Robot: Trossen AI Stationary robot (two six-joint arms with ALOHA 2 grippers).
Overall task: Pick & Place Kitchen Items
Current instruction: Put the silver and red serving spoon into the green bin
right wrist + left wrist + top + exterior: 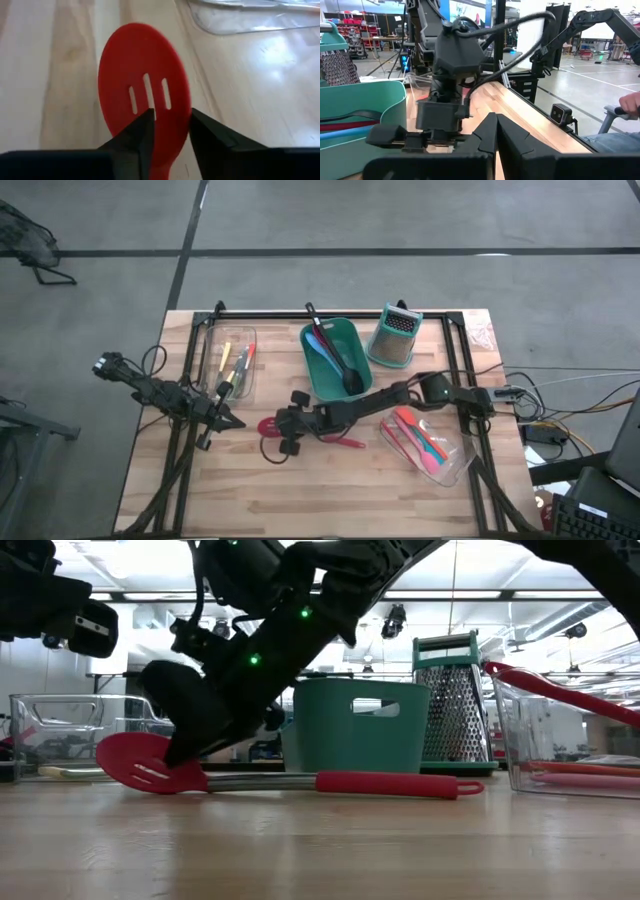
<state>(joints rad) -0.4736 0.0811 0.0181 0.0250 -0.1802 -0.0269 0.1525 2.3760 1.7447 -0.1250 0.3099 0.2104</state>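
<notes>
Our right gripper's fingers are straddling the red slotted spatula lying on the table, not visibly clamping; left gripper is waiting closed, empty. Some utensils are filling the teal bin; others are awaiting us.

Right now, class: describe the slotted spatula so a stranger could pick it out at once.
Start at the teal bin mid-table. In front of it the red spatula lies flat on the bare wood, under the right claw. Unlike the other utensils, it sits outside every container; its round head has three slots.
</notes>
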